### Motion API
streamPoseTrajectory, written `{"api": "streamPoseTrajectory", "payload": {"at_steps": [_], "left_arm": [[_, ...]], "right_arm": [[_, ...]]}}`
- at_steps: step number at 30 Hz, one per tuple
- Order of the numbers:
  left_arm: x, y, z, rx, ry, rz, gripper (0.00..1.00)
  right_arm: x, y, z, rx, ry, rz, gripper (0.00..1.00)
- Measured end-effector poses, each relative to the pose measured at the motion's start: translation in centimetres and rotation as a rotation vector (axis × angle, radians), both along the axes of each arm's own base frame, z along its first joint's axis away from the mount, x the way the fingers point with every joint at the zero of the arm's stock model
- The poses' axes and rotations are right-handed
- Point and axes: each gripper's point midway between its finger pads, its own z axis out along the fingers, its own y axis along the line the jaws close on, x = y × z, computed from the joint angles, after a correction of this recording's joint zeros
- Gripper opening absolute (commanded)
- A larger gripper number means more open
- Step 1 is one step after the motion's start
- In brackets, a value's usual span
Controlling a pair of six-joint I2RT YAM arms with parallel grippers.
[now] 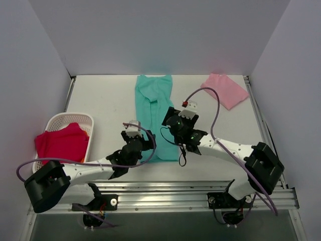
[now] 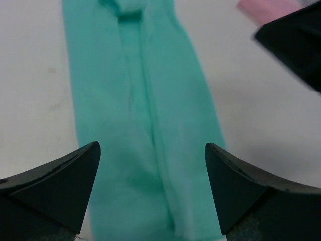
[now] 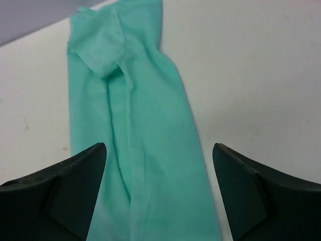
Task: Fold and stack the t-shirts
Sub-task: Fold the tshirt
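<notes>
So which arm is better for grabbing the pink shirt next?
Probably the right. The pink shirt lies far right, nearer the right gripper; the left gripper would have to cross the teal shirt. Both grippers are open.

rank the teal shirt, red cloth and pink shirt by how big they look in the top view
1. teal shirt
2. red cloth, though it lies nearer the camera
3. pink shirt

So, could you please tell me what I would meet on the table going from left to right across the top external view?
white basket holding a red cloth → teal t-shirt → pink t-shirt
</notes>
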Motion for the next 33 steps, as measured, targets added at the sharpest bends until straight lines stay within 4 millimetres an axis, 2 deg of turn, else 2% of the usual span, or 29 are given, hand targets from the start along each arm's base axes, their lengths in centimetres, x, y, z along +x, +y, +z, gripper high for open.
{"api": "streamPoseTrajectory", "payload": {"at_steps": [1, 2, 4, 6, 8, 11, 15, 19, 21, 23, 27, 30, 33], "left_arm": [[-0.4, 0.3, -1.5, 0.004, 0.027, -0.02, 1.0], [-0.6, 1.1, -3.5, 0.045, 0.086, -0.016, 0.94], [-0.8, 2.0, -5.8, 0.086, 0.182, 0.011, 0.93], [-1.8, 1.6, -6.5, 0.1, 0.244, 0.004, 0.93], [-3.4, 0.7, -6.4, 0.071, 0.279, -0.032, 0.93], [-5.9, 0.3, -5.9, 0.003, 0.328, -0.084, 0.93], [-7.8, 1.7, -5.3, -0.069, 0.381, -0.085, 0.92], [-9.2, 2.6, -5.1, -0.114, 0.419, -0.082, 0.93], [-9.6, 3.0, -5.8, -0.116, 0.446, -0.075, 0.93], [-10.2, 3.3, -7.5, -0.101, 0.486, -0.066, 0.93], [-11.4, 4.1, -12.1, -0.042, 0.585, -0.044, 0.93], [-10.8, 2.5, -11.7, -0.102, 0.573, -0.062, 0.93], [-10.3, 1.3, -11.6, -0.138, 0.564, -0.08, 0.92]], "right_arm": [[-1.6, -0.3, -0.9, -0.007, 0.024, 0.004, 0.84], [-3.2, -0.6, -1.9, -0.018, 0.05, 0.006, 0.84], [-6.6, -1.3, -3.7, -0.035, 0.107, 0.011, 0.84], [-10.3, -1.9, -5.0, -0.039, 0.155, 0.034, 0.84], [-13.2, -2.5, -6.0, -0.02, 0.186, 0.066, 0.83], [-15.8, -3.8, -7.5, 0.034, 0.232, 0.079, 0.81], [-17.4, -5.1, -10.7, 0.057, 0.308, 0.077, 0.76], [-18.1, -4.7, -13.3, 0.047, 0.37, 0.085, 0.71], [-18.1, -4.0, -14.3, 0.045, 0.39, 0.093, 0.68], [-17.9, -3.2, -15.3, 0.038, 0.398, 0.102, 0.65], [-16.5, -0.9, -15.2, 0.081, 0.356, 0.117, 0.58], [-15.9, 0.4, -15.1, 0.112, 0.344, 0.128, 0.56], [-15.7, 0.6, -15.1, 0.124, 0.346, 0.132, 0.52]]}}
